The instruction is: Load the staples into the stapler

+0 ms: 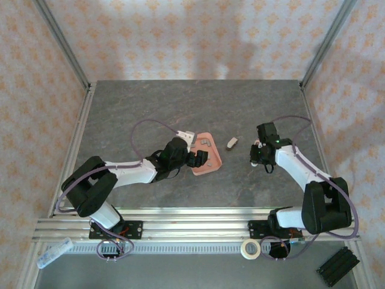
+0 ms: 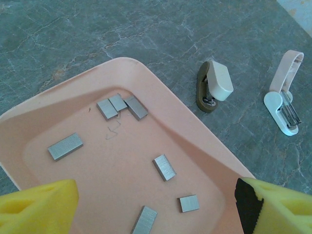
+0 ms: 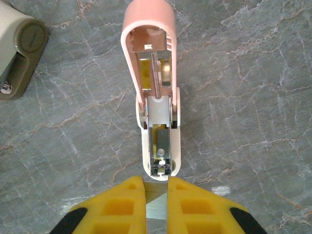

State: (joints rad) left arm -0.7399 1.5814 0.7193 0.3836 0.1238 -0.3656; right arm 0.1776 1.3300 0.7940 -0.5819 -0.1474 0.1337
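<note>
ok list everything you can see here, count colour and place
staples: seven strips, grey, loose in the tray
tray: one, salmon pink, mid-table under the left jaws
stapler: one, pink and white, hinged open, right of the tray
stubby piece: one, cream and olive, between tray and stapler
tape roll: one, white, near rail
black block: one, near right corner
clear plastic piece: one, near left corner
table: one, grey marbled
left jaws: yellow pads, open above the tray
right jaws: yellow pads, shut, at the stapler's white end
</note>
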